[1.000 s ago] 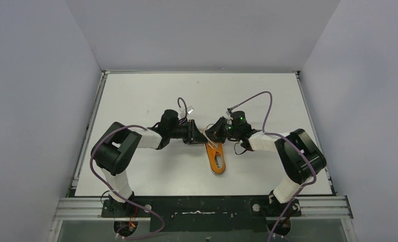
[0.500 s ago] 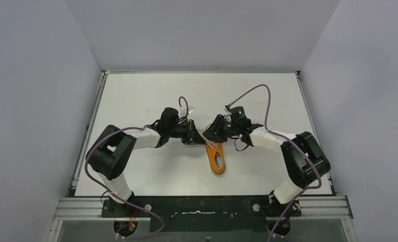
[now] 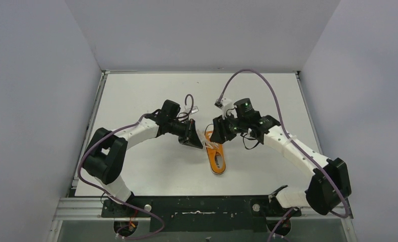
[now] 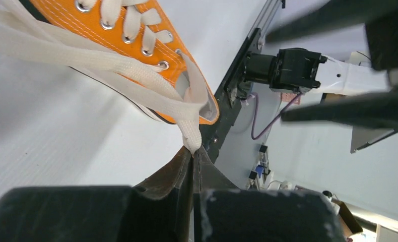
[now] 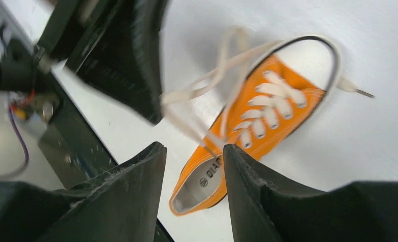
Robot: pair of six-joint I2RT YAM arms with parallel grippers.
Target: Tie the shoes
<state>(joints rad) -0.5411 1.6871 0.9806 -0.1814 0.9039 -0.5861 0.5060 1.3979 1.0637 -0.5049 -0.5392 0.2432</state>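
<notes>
The small orange sneaker [image 3: 217, 160] lies mid-table with its heel toward the near edge; it also shows in the right wrist view [image 5: 287, 118] and the left wrist view [image 4: 53, 12]. My left gripper [image 3: 196, 142] sits just left of the toe. In the left wrist view it [image 4: 192, 150] is shut on a whitish lace [image 4: 86, 58], which runs taut from the eyelets. My right gripper [image 3: 218, 135] hovers above the toe. In the right wrist view it [image 5: 193, 148] is open and empty, with lace strands [image 5: 197, 91] stretched below it.
White table top with a metal rail [image 3: 202, 206] along the near edge and grey walls on three sides. A loose lace end with its tip [image 5: 358, 92] lies on the table beside the toe. The left gripper's black body [image 5: 126, 60] is close in front of the right fingers.
Both arms have risen. The right wrist has risen above the shoe's toe. The left gripper has shifted slightly toward the near edge, still pinching the lace. The shoe has stayed put.
</notes>
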